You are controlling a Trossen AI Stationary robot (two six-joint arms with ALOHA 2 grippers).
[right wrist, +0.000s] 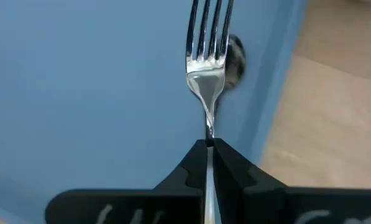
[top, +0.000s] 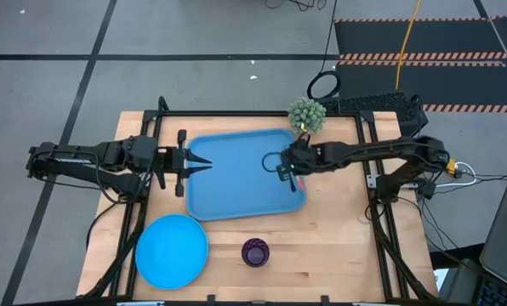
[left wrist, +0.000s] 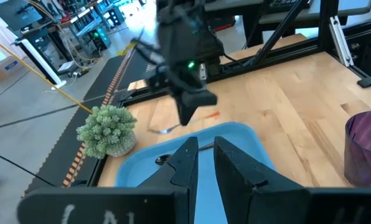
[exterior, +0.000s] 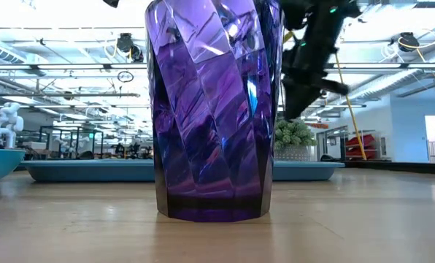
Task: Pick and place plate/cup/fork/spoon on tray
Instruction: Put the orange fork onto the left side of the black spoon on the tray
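On the table sits the big blue tray (top: 236, 183). Near it are the plate (top: 172, 249) and cup (top: 255, 252). Over the tray, the right gripper (right wrist: 209, 144) pinches the fork (right wrist: 206, 56), half hiding the spoon (right wrist: 235, 57). The left gripper (top: 204, 164) hangs slightly apart.

fork (right wrist: 208, 62) handle partly hidden in right hand (right wrist: 209, 147)

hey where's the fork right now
The fork is pinched in the right gripper above the tray's right side, near the small plant.
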